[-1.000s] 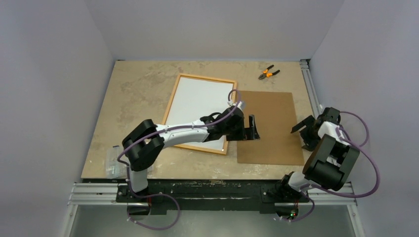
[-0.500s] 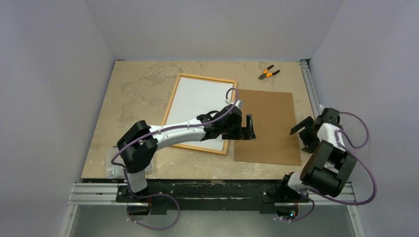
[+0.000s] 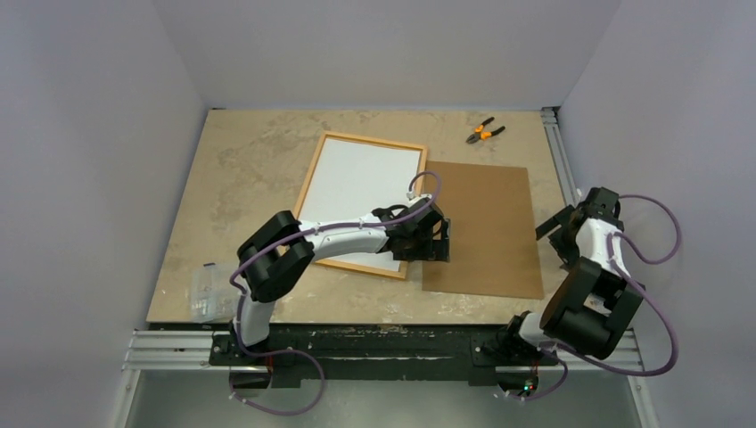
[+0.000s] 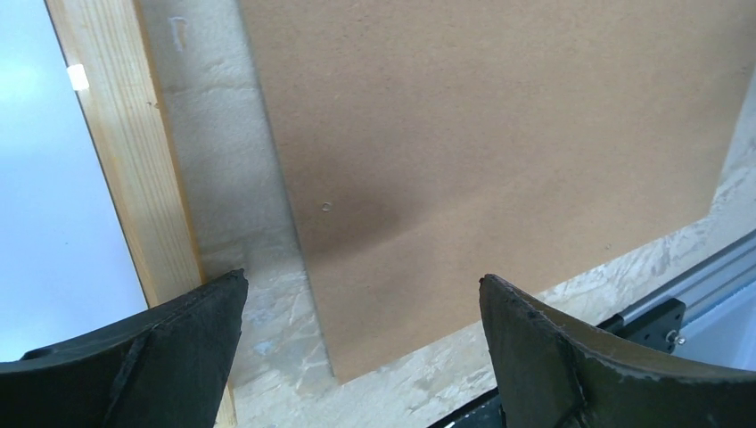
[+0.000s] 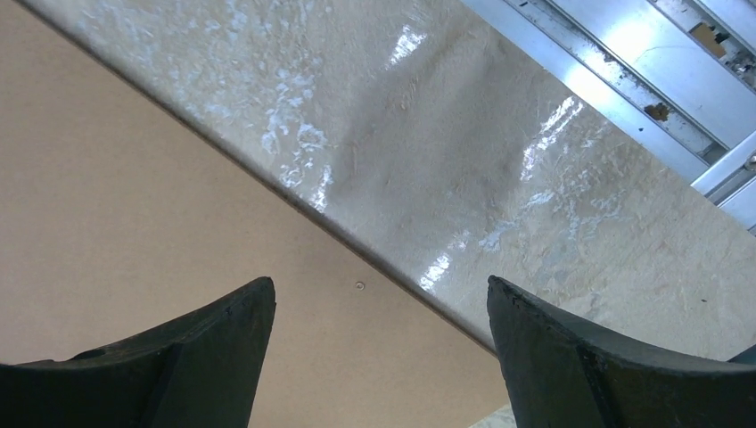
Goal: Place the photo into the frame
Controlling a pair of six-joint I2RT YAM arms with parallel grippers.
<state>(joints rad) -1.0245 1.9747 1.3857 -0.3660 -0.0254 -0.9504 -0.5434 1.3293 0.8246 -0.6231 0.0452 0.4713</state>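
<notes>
One frame (image 3: 374,142), flat on the table (image 3: 241,160), near right corner just beside the left gripper (image 3: 443,241), pale wood rail running under that gripper's left finger (image 4: 134,357) in the wrist view. Filled edge to edge by a white sheet (image 3: 361,192) showing only plain white; whether the photo lying face down, cannot tell. Left gripper spread wide and empty, low over the bare strip of table between frame and brown backing board (image 3: 486,227), with the board's near left corner between its fingers. Across the board from it, right gripper (image 3: 557,234), likewise spread wide and holding nothing, above the board's right edge in its wrist view, half over board, half over table. Farther out: orange-handled pliers (image 3: 484,131) well beyond both grippers, near the back wall, and a clear plastic bag (image 3: 207,292) well behind and to the left of the left gripper, at the table's near edge.
</notes>
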